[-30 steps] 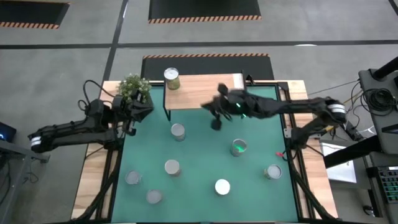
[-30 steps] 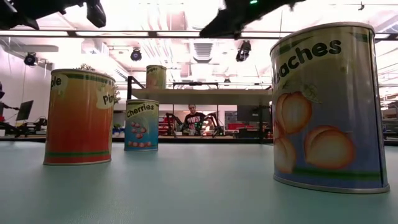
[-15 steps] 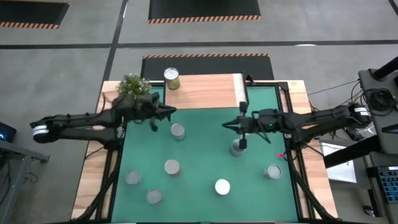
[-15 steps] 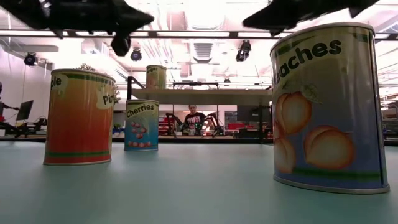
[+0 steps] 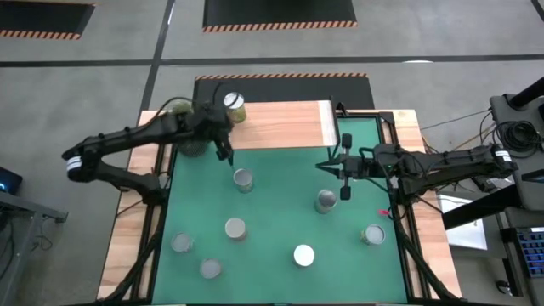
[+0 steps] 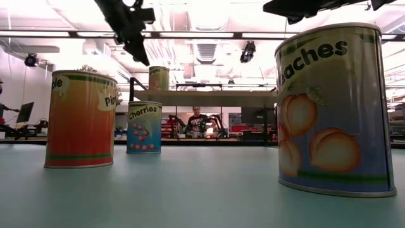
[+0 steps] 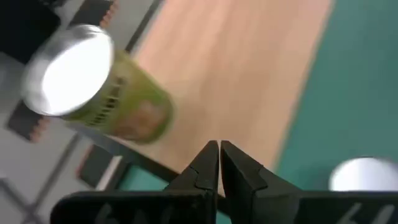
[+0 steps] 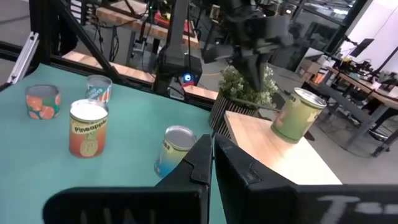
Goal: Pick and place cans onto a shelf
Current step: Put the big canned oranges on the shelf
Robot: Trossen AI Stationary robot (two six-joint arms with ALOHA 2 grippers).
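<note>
Cans scattering across green table (image 5: pixel 280 221): we are counting seven silver tops on it, among them cherries can (image 5: pixel 243 179), pineapple can (image 6: pixel 80 119) and peaches can (image 6: pixel 334 107). Green-labelled can (image 5: pixel 235 106) is standing upright on shelf (image 5: pixel 280 126), at its left end. We are holding left gripper (image 5: pixel 226 153) at shelf's front edge beside that can, fingers (image 7: pixel 205 167) clenched, empty. Right gripper (image 5: pixel 344 174) is hovering over table near another can (image 5: pixel 325 201), fingers (image 8: pixel 200 163) pressed together. Potted plant (image 8: pixel 239 87) is sitting beside shelf.

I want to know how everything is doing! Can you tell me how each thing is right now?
left gripper: shut, empty, above the shelf's front edge.
right gripper: shut, empty, over the table.
green can: upright on the shelf.
cherries can: upright on the table.
</note>
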